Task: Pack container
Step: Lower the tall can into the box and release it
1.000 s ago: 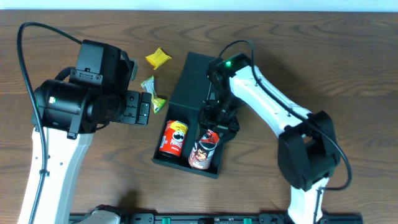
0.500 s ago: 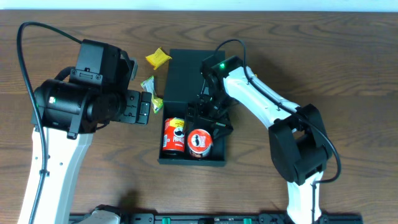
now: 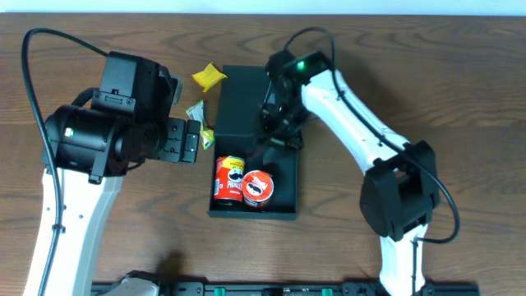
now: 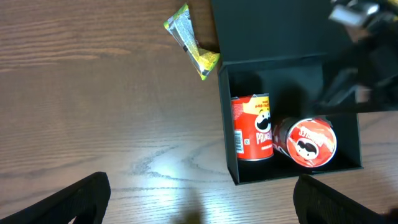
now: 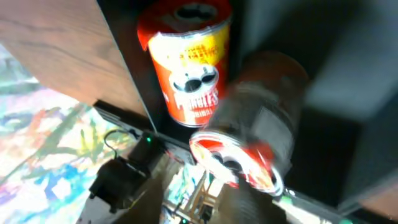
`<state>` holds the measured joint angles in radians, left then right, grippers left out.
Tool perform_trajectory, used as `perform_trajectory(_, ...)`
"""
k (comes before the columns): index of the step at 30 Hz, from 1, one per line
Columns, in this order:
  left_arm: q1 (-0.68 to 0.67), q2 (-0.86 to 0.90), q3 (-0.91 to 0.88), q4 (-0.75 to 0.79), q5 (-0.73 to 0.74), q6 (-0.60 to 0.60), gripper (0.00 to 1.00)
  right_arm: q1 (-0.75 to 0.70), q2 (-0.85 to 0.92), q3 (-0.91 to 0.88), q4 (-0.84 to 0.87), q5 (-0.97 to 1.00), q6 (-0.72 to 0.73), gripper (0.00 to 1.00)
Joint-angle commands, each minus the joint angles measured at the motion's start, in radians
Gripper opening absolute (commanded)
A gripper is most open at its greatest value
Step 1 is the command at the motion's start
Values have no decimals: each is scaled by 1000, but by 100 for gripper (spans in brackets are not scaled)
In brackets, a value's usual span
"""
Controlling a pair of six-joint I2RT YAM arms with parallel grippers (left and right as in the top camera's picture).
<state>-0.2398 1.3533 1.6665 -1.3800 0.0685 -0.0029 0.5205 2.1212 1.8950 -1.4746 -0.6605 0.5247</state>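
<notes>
The container is a dark teal box lying open with its lid flap folded back toward the far side. Its tray holds two red chip cans. One can lies label up, and the other shows its round top. My right gripper hovers over the box's hinge area, apart from both cans. The right wrist view is blurred, so its jaws are unreadable. My left gripper is open over bare table, to the near left of the box, and holds nothing.
A yellow snack packet and a green-yellow packet lie on the wooden table just left of the lid. The green-yellow packet touches the box's corner. My left arm's body hangs over the table's left side.
My right gripper let go of the second can, which now rests in the tray beside the first. The box swung round to lie straight. The right gripper drew back toward the hinge.
</notes>
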Motion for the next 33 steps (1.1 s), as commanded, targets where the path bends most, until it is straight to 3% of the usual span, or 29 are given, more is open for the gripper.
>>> perform_trajectory(1,-3,3,-5,-1,3,3,95,-7,3,75,-73,100,-11,2)
perform_trajectory(7,-3,3,-5,1,3,3,95,41,3,98,-224,181,-28,1)
perform_trajectory(18,-3,3,-5,-1,3,3,95,141,3,51,-224,226,3,1)
perform_trajectory(33,-3,3,-5,-3,3,3,95,148,3,-53,-48,259,21,2)
